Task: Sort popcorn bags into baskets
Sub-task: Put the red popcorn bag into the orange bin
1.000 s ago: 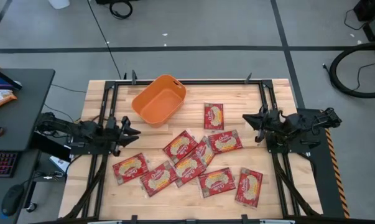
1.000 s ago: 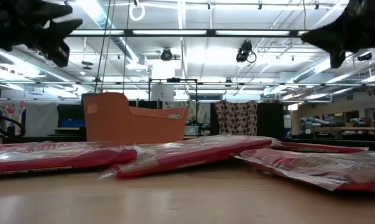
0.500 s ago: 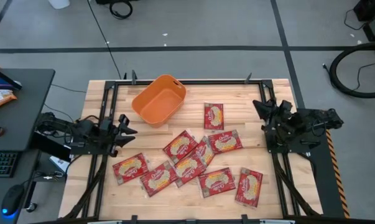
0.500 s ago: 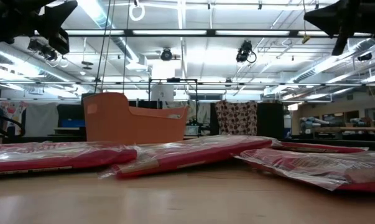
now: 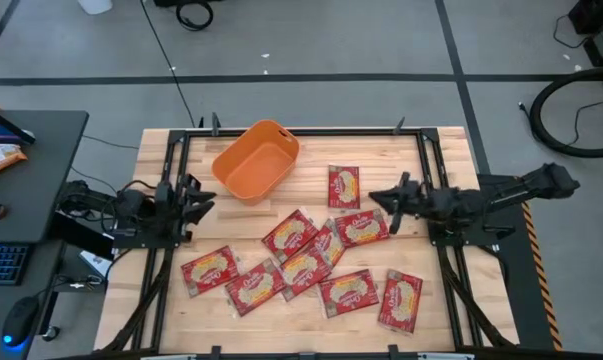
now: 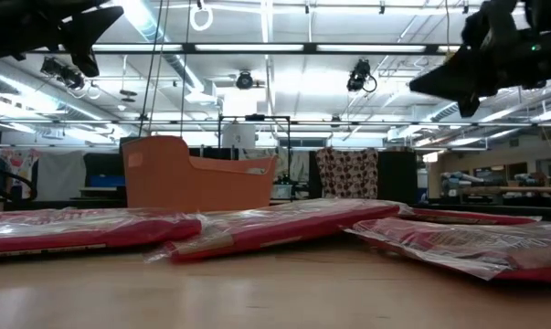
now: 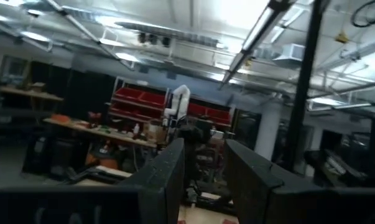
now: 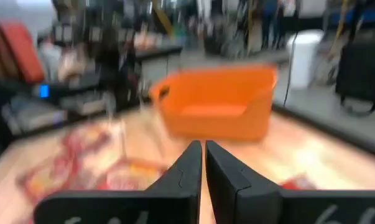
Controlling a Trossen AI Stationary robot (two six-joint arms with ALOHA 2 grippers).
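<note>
- The popcorn bags point(image 5: 301, 262) carry a cream picture with writing too small to read.
- The right gripper point(image 5: 377, 200), fingers nearly pressed together and holding nothing, hangs above the bags; the orange basket point(image 5: 256, 160) lies well beyond its tips.
- The left gripper point(image 5: 209, 200), fingers slightly parted and empty, is raised, with the basket just beyond it.

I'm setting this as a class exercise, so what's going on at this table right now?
A two-armed robot is sorting popcorn bags into an orange basket, which is empty. The right gripper, shut and holding nothing, reaches over the bags. The left gripper waits at the table's left side. All the bags lie on the table.
</note>
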